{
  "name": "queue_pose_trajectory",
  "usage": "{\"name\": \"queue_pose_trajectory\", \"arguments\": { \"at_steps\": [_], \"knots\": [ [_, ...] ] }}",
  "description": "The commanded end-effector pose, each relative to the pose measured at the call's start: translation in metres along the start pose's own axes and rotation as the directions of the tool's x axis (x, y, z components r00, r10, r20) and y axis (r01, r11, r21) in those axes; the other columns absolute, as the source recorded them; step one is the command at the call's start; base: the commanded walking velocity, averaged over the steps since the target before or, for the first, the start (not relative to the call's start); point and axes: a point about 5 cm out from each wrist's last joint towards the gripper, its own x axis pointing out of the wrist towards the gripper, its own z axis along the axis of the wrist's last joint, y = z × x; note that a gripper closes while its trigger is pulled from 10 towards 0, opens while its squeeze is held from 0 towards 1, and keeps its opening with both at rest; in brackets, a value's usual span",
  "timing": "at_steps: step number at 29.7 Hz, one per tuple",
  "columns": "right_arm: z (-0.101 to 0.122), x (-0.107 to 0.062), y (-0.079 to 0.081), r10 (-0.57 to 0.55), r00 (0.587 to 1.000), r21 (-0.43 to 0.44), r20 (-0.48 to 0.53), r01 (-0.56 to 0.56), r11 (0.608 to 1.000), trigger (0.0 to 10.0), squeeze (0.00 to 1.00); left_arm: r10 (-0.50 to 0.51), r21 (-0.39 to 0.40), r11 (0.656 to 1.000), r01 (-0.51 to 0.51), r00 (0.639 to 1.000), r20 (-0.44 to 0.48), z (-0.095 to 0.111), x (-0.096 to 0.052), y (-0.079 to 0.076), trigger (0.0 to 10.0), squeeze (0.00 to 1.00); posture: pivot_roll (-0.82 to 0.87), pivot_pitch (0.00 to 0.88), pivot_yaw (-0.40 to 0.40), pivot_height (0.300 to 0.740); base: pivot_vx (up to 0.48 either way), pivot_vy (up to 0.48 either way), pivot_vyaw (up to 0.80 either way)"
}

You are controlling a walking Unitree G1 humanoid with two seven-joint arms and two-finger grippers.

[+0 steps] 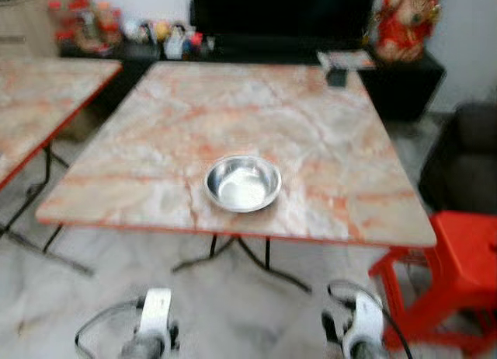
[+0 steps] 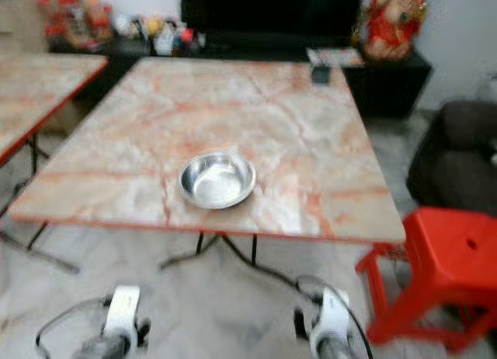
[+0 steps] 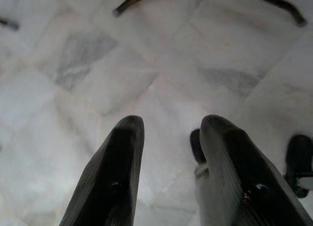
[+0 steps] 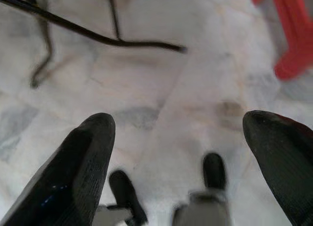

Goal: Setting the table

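Down at the bottom of the head views, our two arms hang low over the pale marble floor (image 1: 233, 312), short of the desk. The left end effector (image 3: 166, 133) points at the tiles with its two black fingers a modest gap apart and nothing between them. The right end effector (image 4: 178, 133) is spread wide and equally empty, with the black desk legs (image 4: 98, 37) and a corner of the red stool (image 4: 293, 35) showing beyond it.

Ahead of us stands the marble-patterned desk (image 1: 311, 126), red-edged on a folding frame. A round steel bowl (image 1: 243, 182) sits on it, upright and apparently empty, close to the near edge and roughly midway along that edge. From our end effectors it lies forward and well above, almost between the two arms; being round, it has no long axis to line up with. We judge the arms about equally placed, the left perhaps slightly nearer in the left eye view, so either could reach once raised.

To our right the red stool (image 1: 466, 258) stands just beside the desk's near corner. Further off, a second desk (image 1: 39, 95) stands at left, and a dark cabinet (image 1: 404, 79) carries blurred ornaments.
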Motion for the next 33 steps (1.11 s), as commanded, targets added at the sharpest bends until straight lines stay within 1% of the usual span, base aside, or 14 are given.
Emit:
{"name": "queue_pose_trajectory", "arguments": {
  "at_steps": [1,10,24,33],
  "knots": [
    [0.002,-0.0001,-0.0035,-0.016,1.0,0.008,0.006,0.016,1.0,10.0,0.0,-0.011,-0.013,1.0,0.011,1.0,-0.014,-0.0021,0.0001,-0.0038,10.0,0.0,-0.07,0.0,0.018,0.74,0.0,0.281,0.0],
    [0.0042,0.0009,0.0005,-0.012,1.0,0.011,0.013,0.012,1.0,10.0,0.0,-0.003,-0.016,1.0,0.003,1.0,-0.01,0.0003,0.0003,-0.0007,10.0,0.0,-0.07,0.0,0.023,0.74,0.0,0.282,0.0],
    [0.0023,0.0005,0.0007,-0.015,1.0,0.024,0.013,0.014,1.0,10.0,0.0,-0.004,-0.01,1.0,0.004,1.0,-0.007,0.002,0.0006,-0.0002,10.0,0.0,-0.07,0.0,0.029,0.74,0.0,0.285,0.0],
    [0.0054,0.0014,0.0032,-0.009,1.0,0.029,0.023,0.008,1.0,10.0,0.0,0.0,-0.013,1.0,0.0,1.0,-0.004,0.0039,0.0008,0.0011,10.0,0.0,-0.07,0.0,0.03,0.74,0.0,0.304,0.0]
  ]
}}
